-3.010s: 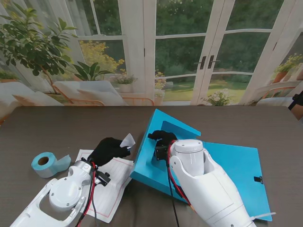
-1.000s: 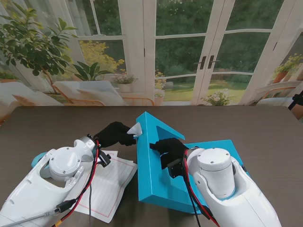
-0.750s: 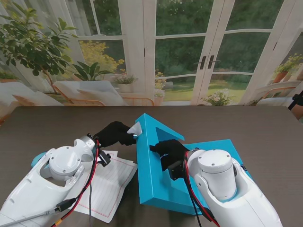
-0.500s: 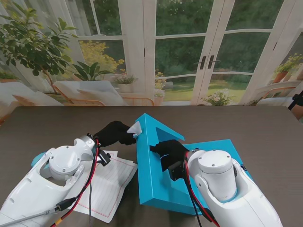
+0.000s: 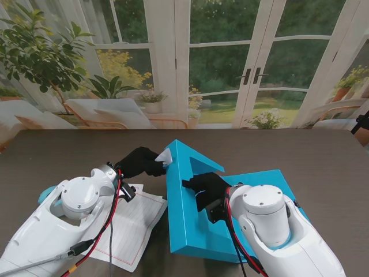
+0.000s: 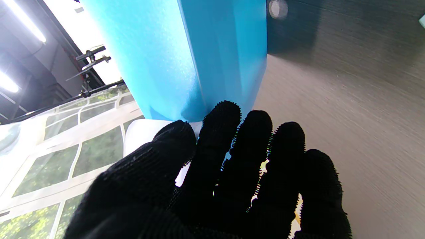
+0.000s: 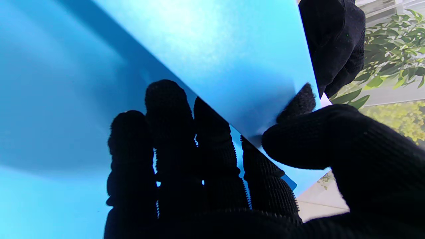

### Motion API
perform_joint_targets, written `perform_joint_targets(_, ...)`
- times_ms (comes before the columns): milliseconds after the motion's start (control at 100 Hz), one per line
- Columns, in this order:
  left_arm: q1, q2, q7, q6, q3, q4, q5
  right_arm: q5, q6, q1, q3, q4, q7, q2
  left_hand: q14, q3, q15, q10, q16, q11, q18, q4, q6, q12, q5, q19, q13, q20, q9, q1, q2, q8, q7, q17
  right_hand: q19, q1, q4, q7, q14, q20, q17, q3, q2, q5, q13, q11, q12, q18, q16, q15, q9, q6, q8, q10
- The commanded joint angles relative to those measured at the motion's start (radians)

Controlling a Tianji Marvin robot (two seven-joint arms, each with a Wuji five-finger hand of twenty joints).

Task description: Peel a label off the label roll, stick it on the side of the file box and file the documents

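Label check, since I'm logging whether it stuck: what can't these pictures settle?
- Label: stand view, mostly covered by the left hand; contact with the file box unclear.
- Left wrist view: fingers hide the label.
- Label roll: stand view, behind the left arm.
- Papers: print too small.

A dark, wood-grained tabletop (image 5: pixel 300 150) carries everything here. Toward its middle sits the blue file box (image 5: pixel 190 225), one side propped up on edge while the rest lies flat on the surface. Just to its left lie the white documents (image 5: pixel 135 228), ruled in red, flat on the tabletop. Farther left, the label roll (image 5: pixel 45 195) peeks out beside the robot's arm.
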Motion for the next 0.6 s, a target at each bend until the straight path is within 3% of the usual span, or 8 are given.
perform_joint_targets(0,-0.003,-0.007,-0.016,0.004,0.001,0.001,-0.004,-0.001,-0.007,-0.005,-0.001,-0.008,0.017,0.000,0.085,0.004,0.049,0.011,0.014,0.010,-0.058,-0.016,0.025,0.007,0.016,0.021,0.034,0.004,0.025,0.012,0.014,0.007,-0.003,-0.021,0.023,0.034,0.032,0.025,0.001,-0.004,-0.096,0.016,-0.045,0.044,0.041,-0.010,0.014,-0.007,0.006,0.014,0.035,-0.064,0.017,-0.019)
perform_joint_targets(590,-0.007,-0.008,-0.022,0.026,0.013,0.004,-0.011,-0.003,-0.022,-0.005,-0.002,-0.004,0.036,0.007,0.086,-0.005,0.058,0.020,0.021,0.010,-0.058,-0.016,0.029,0.006,0.012,0.023,0.032,0.008,0.018,0.006,0.036,0.012,-0.016,-0.023,0.022,0.035,0.033,0.026,-0.001,-0.004,-0.097,0.016,-0.049,0.044,0.037,-0.011,0.014,-0.010,0.007,0.014,0.029,-0.068,0.020,-0.019)
